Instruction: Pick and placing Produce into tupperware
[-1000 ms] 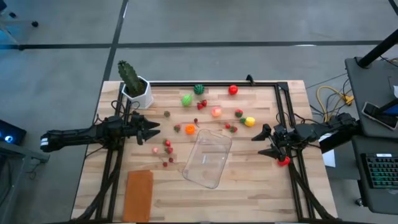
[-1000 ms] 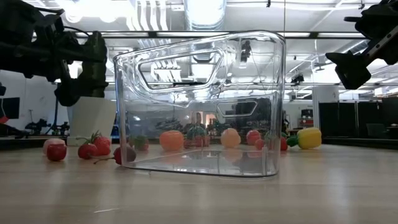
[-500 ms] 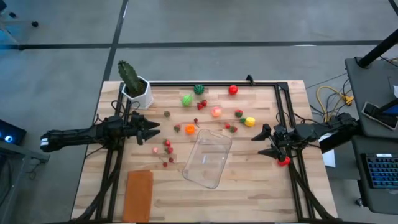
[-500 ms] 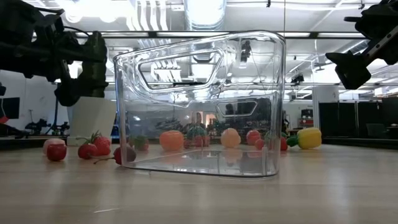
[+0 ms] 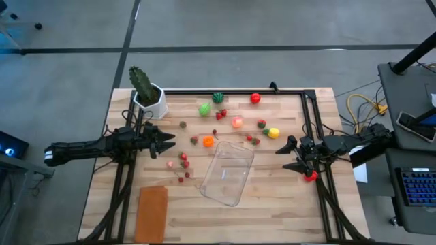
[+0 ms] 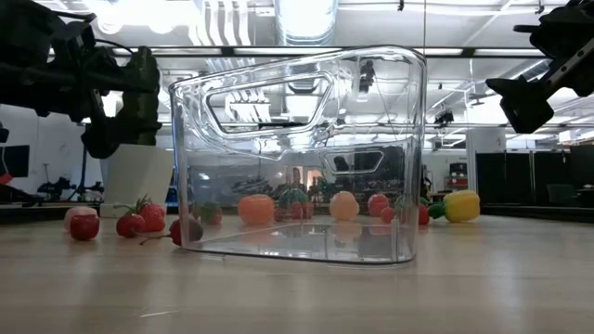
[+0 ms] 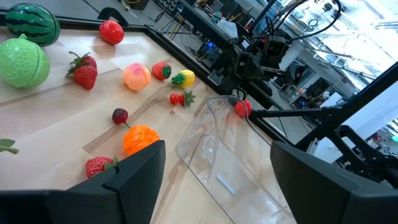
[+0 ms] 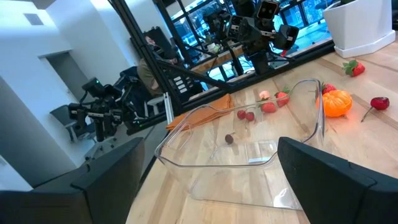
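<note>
The clear box lay empty in the middle of the counter. None of the toy food was in it yet, so the job looked like it had not started.

The left hand hung above the counter with its fingers partly open and nothing in them. Little strawberries lay near it, between the hand and the box. An orange sat by the box's far corner.

To do this step well, the left hand should drop straight over one small strawberry, pinch it softly, then lift it over the box wall. The toys are tiny and may roll away.

The right hand waited by the counter's right edge, fingers spread, well apart from the box.
</note>
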{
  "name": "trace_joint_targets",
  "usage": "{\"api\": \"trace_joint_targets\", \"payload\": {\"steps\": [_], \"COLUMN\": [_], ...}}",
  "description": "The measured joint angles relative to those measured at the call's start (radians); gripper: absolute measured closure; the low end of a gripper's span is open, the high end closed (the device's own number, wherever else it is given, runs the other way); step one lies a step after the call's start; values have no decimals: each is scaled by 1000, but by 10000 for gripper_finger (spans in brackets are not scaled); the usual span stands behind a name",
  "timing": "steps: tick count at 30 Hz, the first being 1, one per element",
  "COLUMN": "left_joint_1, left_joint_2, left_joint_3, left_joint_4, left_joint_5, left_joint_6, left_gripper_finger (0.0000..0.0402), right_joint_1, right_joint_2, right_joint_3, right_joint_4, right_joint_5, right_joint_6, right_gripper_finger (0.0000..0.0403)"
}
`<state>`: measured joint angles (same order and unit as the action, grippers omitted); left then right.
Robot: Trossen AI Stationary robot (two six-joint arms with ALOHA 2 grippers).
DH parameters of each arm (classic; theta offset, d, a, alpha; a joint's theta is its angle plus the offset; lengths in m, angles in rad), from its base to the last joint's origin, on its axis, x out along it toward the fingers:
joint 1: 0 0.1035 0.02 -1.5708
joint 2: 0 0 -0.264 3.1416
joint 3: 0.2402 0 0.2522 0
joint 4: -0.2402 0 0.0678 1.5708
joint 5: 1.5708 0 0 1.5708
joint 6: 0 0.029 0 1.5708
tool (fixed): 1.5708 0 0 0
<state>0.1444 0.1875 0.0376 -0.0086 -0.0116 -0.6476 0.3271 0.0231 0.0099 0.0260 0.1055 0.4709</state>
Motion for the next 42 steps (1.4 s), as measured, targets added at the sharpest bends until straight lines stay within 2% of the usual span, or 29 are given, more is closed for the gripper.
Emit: {"api": "trace_joint_targets", "payload": {"steps": [12,17,20,28,31,35,42], "left_joint_1": [0,0,0,0,0,0,0], "left_joint_2": [0,0,0,0,0,0,0], "left_joint_3": [0,0,0,0,0,0,0], "left_joint_4": [0,0,0,0,0,28,112], "left_joint_5": [0,0,0,0,0,-27,-45], "left_joint_6": [0,0,0,0,0,0,0], "left_gripper_finger": [125,125,125,125,125,125,125], "right_joint_1": [0,0,0,0,0,0,0], "right_joint_2": [0,-1,-2,-2,-2,5,14], "right_joint_3": [0,0,0,0,0,0,0], "right_joint_4": [7,106,137,143,165,298,646], "right_joint_5": [4,190,260,273,317,418,420], "right_joint_6": [-1,-7,-4,-4,-32,-188,-789], "right_gripper_finger": [44,44,44,44,44,44,44]}}
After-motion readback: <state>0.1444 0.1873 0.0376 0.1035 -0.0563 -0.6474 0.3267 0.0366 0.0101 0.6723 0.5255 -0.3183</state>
